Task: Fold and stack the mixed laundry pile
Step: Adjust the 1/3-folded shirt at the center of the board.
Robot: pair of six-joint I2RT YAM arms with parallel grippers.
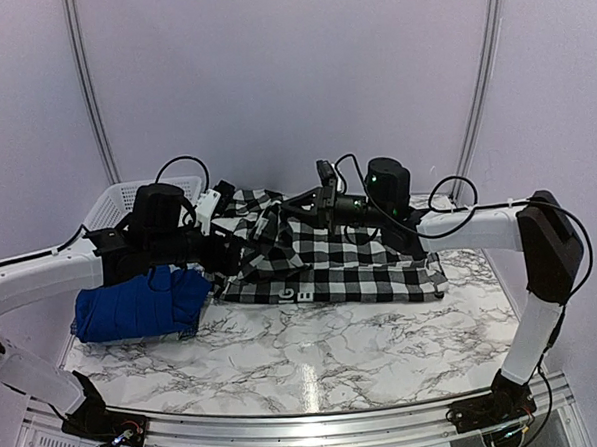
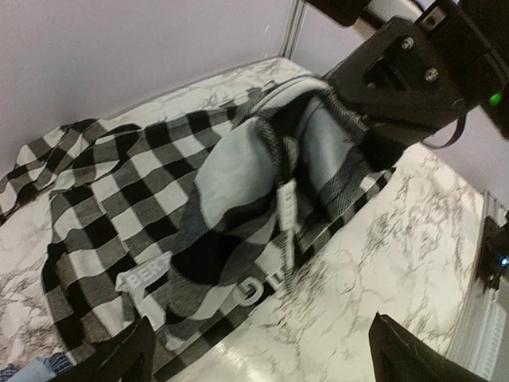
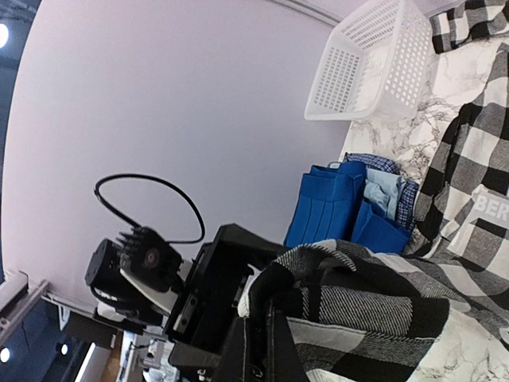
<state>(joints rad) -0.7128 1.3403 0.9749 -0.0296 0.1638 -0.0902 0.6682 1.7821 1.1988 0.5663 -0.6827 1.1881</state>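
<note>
Black-and-white buffalo-check flannel shirt (image 1: pixel 331 267) lies spread on the marble desk (image 1: pixel 315 353), with one part gathered and lifted off the surface. The right pincer (image 3: pixel 258 342) is pressed together on that raised bunch of flannel, and the cloth hangs away from it down to the desk. The left pincer (image 2: pixel 270 350) is spread wide and holds nothing. In its wrist view the two fingers (image 2: pixel 131 354) frame the near hem of the flannel, which lies just ahead of and below them.

The coming move, as I judge it, turns on this: the shirt's long axis runs from one pincer toward the other, across the left pincer's line of approach. The lifted bunch sits ahead of the left pincer and above it, at the right pincer's tip. The cloth hanging from that bunch is the portion closest to the left pincer, so the left arm is the nearer one for taking a second hold. The fold probably needs both ends held.

Behind and beside the left pincer, on its outer side, the royal-blue shirt (image 1: pixel 138 307) rests folded on the desk. The pale blue T-shirt (image 3: pixel 386 191) and small-checked navy cloth (image 3: pixel 370 161) lie against it. The white basket (image 1: pixel 112 203) stands upright beyond them.
</note>
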